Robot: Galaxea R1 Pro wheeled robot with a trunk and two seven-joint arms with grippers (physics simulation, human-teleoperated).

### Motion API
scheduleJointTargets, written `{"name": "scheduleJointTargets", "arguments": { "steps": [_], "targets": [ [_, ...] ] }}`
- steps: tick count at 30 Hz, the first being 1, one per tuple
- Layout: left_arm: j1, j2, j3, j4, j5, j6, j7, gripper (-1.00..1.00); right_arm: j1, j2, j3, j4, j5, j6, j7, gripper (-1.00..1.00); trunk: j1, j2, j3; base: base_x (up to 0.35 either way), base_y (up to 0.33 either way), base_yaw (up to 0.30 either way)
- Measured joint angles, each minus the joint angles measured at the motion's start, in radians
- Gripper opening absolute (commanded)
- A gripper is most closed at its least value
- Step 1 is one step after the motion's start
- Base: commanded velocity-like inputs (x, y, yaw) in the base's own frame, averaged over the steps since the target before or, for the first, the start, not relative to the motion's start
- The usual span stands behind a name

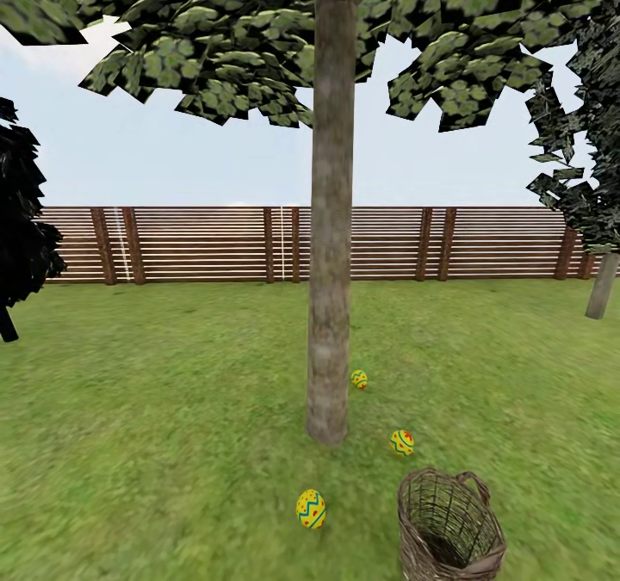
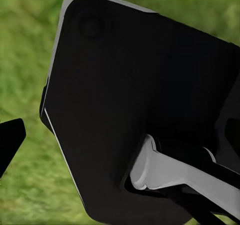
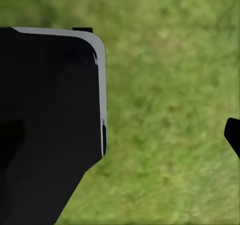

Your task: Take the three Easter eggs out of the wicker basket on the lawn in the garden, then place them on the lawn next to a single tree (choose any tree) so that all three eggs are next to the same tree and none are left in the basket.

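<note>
All three small yellow eggs with blue zigzag bands and red dots can be seen lying out on the mottled green lawn (image 1: 155,409) around the foot of the tall tree with the straight pale grey-brown trunk (image 1: 331,305). The far egg (image 1: 359,380) sits just beside the trunk on its right, the middle egg (image 1: 401,443) a bit further out on the same side, and the nearest egg (image 1: 311,509) lies in front of the trunk, tilted, long axis roughly upright. The brown woven wicker basket (image 1: 449,525) stands upright, near the middle egg, at the lower right of the head view, so the right arm's side would be judged the closer one to it.

The relation that matters now: eggs ring the trunk base, basket apart from them. From what shows, the inside of the basket looks bare of eggs, though its lower part is cut off by the frame edge, so that can't be fully settled. If so, nothing much seems left to be moved.

Tool state can't be told for either arm. The left wrist view is mostly blocked by dark casing, the right one only partly, with blurred grass behind; a dark tip pokes in at the edge of each, but the fingers' spacing isn't shown. A brown slatted wooden fence (image 1: 207,245) is seen behind.
</note>
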Motion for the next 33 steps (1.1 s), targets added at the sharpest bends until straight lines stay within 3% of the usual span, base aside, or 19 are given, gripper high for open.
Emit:
{"name": "scheduleJointTargets", "arguments": {
  "steps": [28, 31, 32, 33],
  "targets": [
    [0.0, -0.012, -0.002, -0.012, -0.016, -0.001, 0.0, 1.0, 0.0, -0.005, -0.003, -0.002, -0.005, -0.001, 0.0, 1.0, 0.0, 0.0, 0.0, 0.0, 0.0, 0.0],
    [0.0, -0.012, -0.006, -0.004, -0.097, -0.001, -0.001, 1.0, 0.0, -0.005, -0.003, -0.002, -0.005, -0.001, 0.0, 1.0, 0.0, 0.0, 0.0, 0.0, 0.0, 0.0],
    [0.0, -0.011, -0.007, -0.002, -0.179, 0.0, -0.001, 1.0, 0.0, -0.005, -0.003, -0.002, -0.005, -0.001, 0.0, 1.0, 0.0, 0.0, 0.0, 0.0, 0.0, 0.0],
    [0.0, -0.01, -0.006, -0.003, -0.221, 0.0, -0.002, 1.0, 0.0, -0.005, -0.003, -0.002, -0.005, -0.001, 0.0, 1.0, 0.0, 0.0, 0.0, 0.0, 0.0, 0.0]
  ]
}}
